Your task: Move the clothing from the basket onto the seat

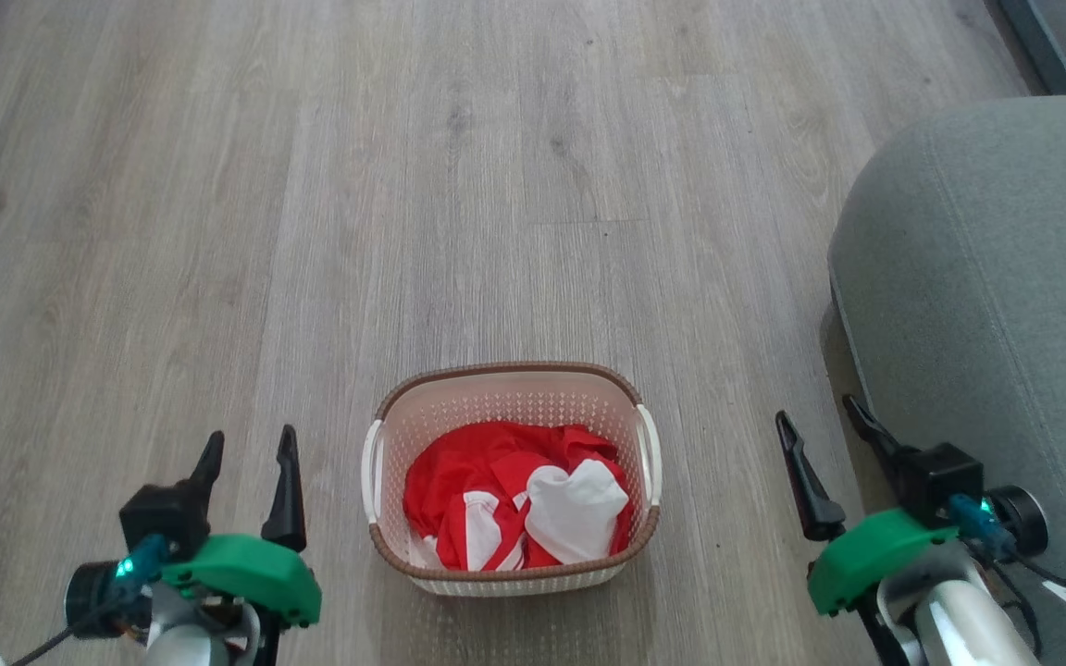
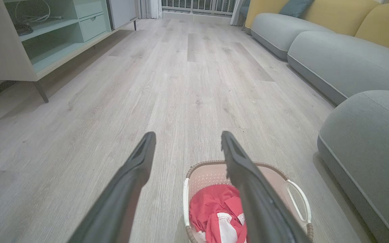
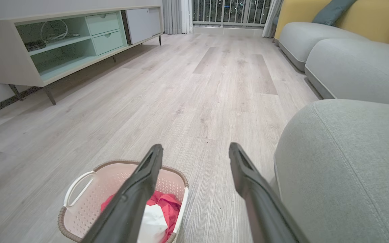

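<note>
Ready pose. I hold the left gripper and right gripper wide open and empty, flanking the basket so either can reach the clothing bunched inside; seat alongside, right.

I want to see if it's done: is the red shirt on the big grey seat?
No, the clothing lies bunched inside the basket, which stands on the floor beside the seat.
</note>
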